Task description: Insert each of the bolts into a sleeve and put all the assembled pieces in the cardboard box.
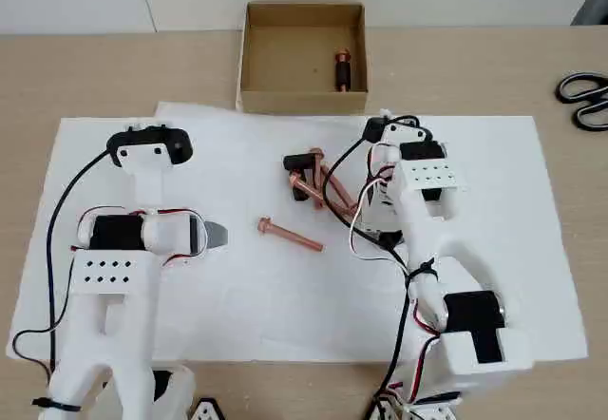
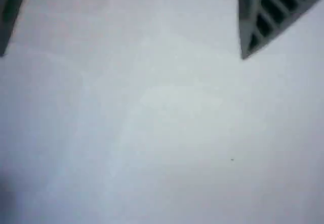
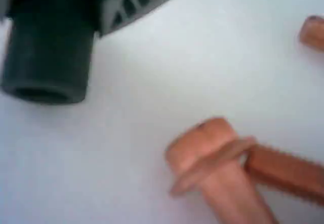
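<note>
High view: one assembled piece (image 1: 342, 68) in cardboard box (image 1: 255, 59) top centre; loose bolts (image 1: 290, 235) mid-frame. Right gripper (image 3: 66, 8) likely clamping black sleeve (image 3: 48, 57); left gripper (image 1: 215, 235) spread, empty.

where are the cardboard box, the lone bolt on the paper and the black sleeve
cardboard box (image 1: 290, 54), high view, bare floor inside
lone bolt (image 1: 291, 235), high view, middle of its shaft
black sleeve (image 3: 48, 46), right wrist view, its side wall

Bare paper (image 1: 237, 277) lies between the left claw (image 1: 217, 235) and the lone bolt (image 1: 290, 235).
</note>
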Controlling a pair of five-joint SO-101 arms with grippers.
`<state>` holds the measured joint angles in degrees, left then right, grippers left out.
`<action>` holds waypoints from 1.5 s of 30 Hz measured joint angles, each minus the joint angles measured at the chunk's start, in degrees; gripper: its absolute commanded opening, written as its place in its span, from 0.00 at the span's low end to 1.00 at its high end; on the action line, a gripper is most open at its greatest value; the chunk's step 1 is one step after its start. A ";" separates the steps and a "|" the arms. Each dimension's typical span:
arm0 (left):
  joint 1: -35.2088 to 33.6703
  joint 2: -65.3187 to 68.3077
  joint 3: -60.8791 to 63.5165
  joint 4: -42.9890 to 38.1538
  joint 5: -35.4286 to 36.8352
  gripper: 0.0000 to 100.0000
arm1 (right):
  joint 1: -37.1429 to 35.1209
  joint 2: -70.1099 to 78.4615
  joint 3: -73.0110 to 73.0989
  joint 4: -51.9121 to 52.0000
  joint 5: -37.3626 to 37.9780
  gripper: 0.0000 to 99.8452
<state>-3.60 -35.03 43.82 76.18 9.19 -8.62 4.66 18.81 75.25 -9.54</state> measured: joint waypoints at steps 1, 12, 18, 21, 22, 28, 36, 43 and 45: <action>0.00 0.00 0.00 0.00 0.00 0.28 | 0.00 -0.09 0.35 0.00 0.00 0.14; 0.00 0.00 0.00 0.00 0.00 0.28 | 0.09 -0.09 0.79 -0.18 0.00 0.14; 0.00 0.00 0.00 0.00 0.00 0.28 | 0.09 -0.09 3.34 -4.75 0.00 0.14; 0.00 0.00 0.00 0.00 0.00 0.28 | -0.97 -0.09 3.60 -5.45 0.00 0.14; 0.00 0.00 0.00 0.00 0.00 0.28 | -1.14 -0.09 3.60 -5.45 0.00 0.14; 0.00 0.00 0.00 0.00 0.00 0.28 | -1.85 -0.09 3.60 -6.77 1.76 0.14; 0.00 0.00 0.00 0.00 0.00 0.28 | -1.93 1.05 3.60 -7.91 2.11 0.14; 0.00 0.00 0.00 0.00 0.00 0.28 | -1.93 3.87 2.73 -8.53 2.20 0.12; 0.00 0.00 0.00 0.00 0.00 0.28 | -1.93 4.04 2.46 -8.53 2.20 0.08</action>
<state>-3.60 -35.03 43.82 76.18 9.19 -10.55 8.70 21.27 66.73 -7.34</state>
